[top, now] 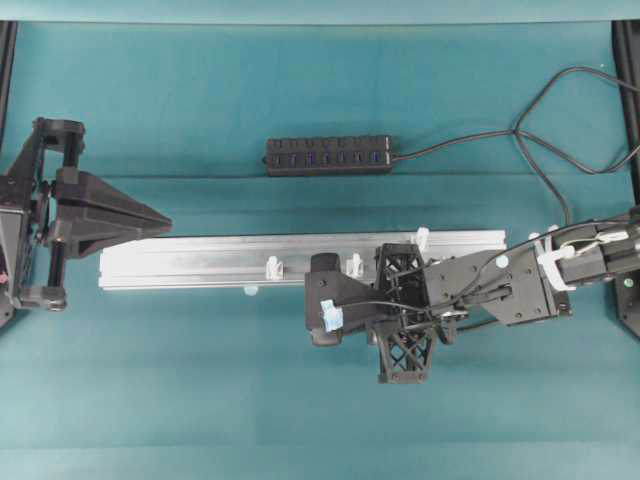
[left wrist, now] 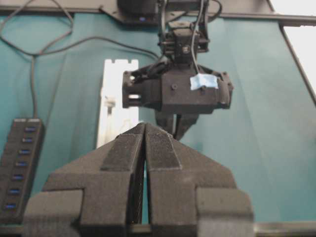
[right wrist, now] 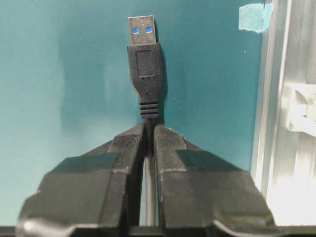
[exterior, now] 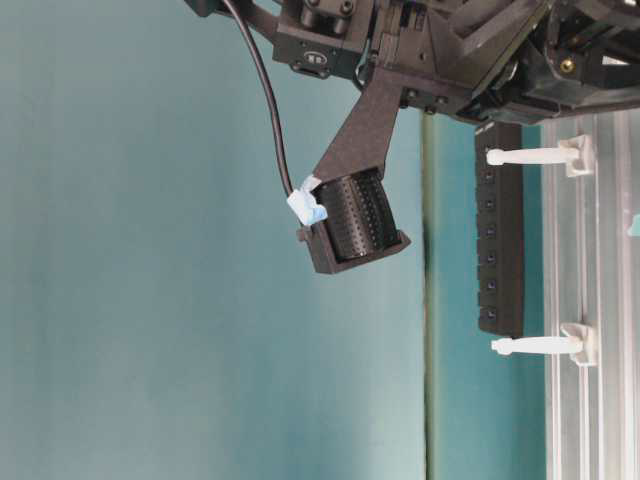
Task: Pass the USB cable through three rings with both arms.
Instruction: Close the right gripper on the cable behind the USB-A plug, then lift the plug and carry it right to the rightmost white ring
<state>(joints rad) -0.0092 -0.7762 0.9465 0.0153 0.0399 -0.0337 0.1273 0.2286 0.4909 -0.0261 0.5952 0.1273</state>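
Teal table [top: 200, 380]: rail [top: 200, 262] with rings [top: 274, 268]; hub [top: 328, 155] behind. Right gripper [right wrist: 149, 129] clamped on cable [right wrist: 145, 74] behind plug. Left gripper [left wrist: 144, 129] fingers together, holding nothing.

Right gripper [top: 322, 300] hangs beside the silver rail [top: 200, 260], left gripper [top: 160, 222] apart.
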